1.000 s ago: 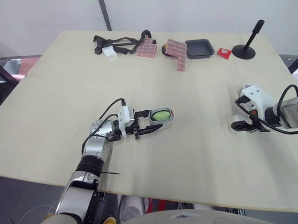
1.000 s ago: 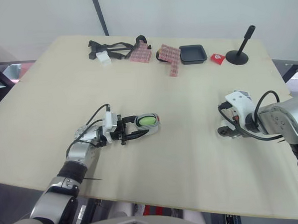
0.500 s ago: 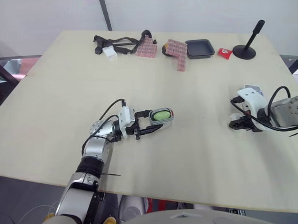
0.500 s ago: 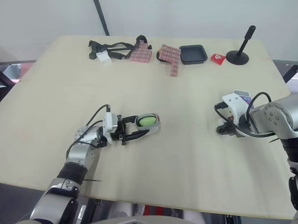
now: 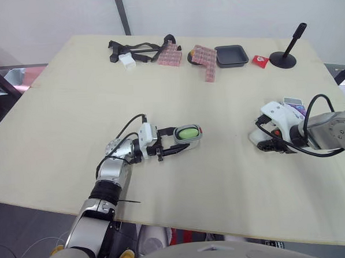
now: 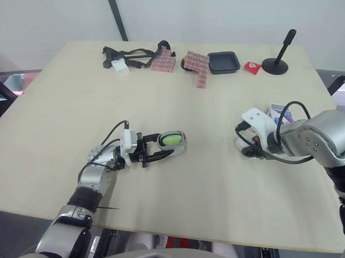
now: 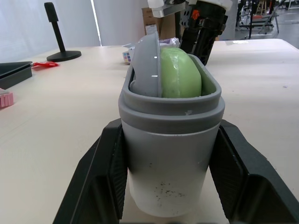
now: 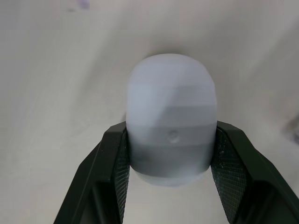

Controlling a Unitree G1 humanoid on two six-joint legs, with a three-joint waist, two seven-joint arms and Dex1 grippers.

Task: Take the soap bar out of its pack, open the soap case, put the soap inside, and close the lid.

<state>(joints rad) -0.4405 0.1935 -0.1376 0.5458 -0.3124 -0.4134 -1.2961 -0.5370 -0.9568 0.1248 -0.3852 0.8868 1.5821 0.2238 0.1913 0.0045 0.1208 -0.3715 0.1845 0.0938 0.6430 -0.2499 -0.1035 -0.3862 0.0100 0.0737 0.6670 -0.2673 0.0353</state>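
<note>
The rounded soap bar (image 7: 180, 74) is pale green. The plastic soap case (image 7: 170, 154) is mid grey, flecked with tiny dark specks low down. The domed lid (image 8: 171, 135) is plain pale grey. The wooden table (image 5: 73, 111) is light beige, the checked packs (image 5: 205, 58) pink-and-white, and the shallow square tray (image 5: 231, 55) black.

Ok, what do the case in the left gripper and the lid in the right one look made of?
The soap case looks like moulded grey plastic, matte, with a stepped rim and dark specks on its wall. The lid is probably similar plastic: paler, smooth, softly glossy, with a small round moulding mark near its middle.
</note>
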